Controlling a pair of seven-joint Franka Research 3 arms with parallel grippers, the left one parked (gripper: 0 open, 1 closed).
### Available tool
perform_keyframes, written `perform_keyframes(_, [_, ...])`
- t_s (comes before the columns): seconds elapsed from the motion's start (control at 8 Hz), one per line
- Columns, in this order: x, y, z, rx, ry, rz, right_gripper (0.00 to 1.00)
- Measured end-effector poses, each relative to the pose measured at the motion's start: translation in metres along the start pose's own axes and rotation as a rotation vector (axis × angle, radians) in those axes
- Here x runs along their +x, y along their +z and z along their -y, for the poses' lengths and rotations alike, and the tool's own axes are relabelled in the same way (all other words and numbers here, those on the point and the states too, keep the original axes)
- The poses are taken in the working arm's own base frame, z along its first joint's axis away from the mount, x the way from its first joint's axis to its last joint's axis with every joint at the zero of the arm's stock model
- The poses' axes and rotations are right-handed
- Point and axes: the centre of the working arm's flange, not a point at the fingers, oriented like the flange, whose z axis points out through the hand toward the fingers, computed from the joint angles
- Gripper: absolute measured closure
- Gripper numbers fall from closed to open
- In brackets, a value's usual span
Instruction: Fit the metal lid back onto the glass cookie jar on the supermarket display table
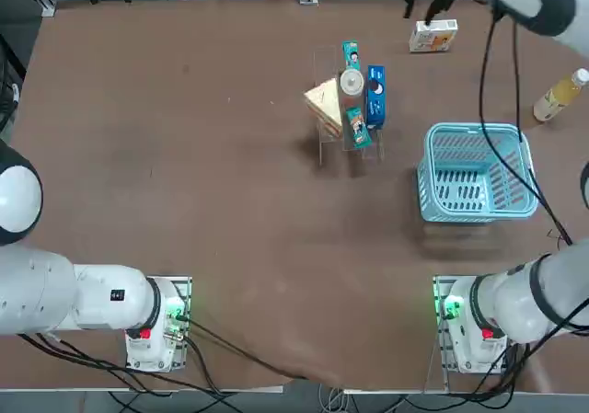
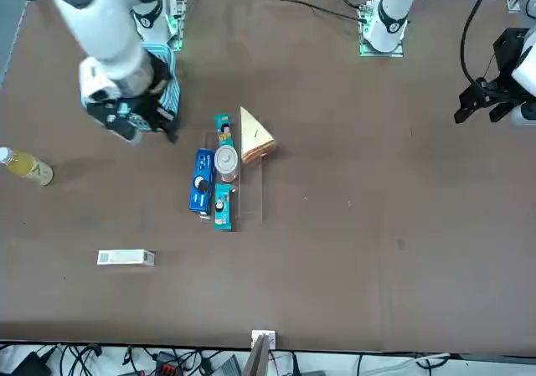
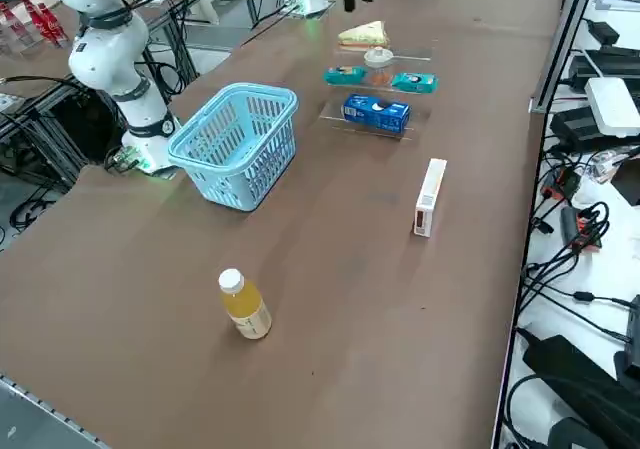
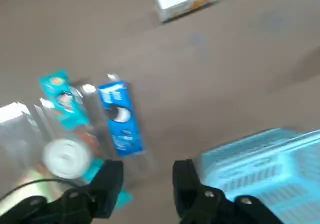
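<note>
The right gripper (image 4: pixel 149 165), jaws apart and empty, hangs above the table (image 2: pixel 352 225); the lid (image 2: pixel 227 159) appears seated on the jar (image 2: pixel 229 177), presumably to close it.

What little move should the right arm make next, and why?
I'd ease the right gripper back, leaving the jar alone: it hangs open and empty above the brown table, and the round silvery-white lid appears seated on the clear glass jar.
</note>
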Motion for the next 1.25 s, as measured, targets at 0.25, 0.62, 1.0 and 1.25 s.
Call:
perform_keyframes(0.25, [0.015, -0.034, -0.080, -0.040, -0.154, 0.071, 0.25])
perform_keyframes(0.62, [0.007, -0.084, -0.145, -0.033, -0.334, 0.116, 0.00])
perform_keyframes(1.0, [-0.003, -0.103, -0.149, -0.017, -0.356, 0.073, 0.00])
perform_keyframes(1.25, [0.010, -0.092, -0.139, -0.015, -0.368, 0.071, 0.00])
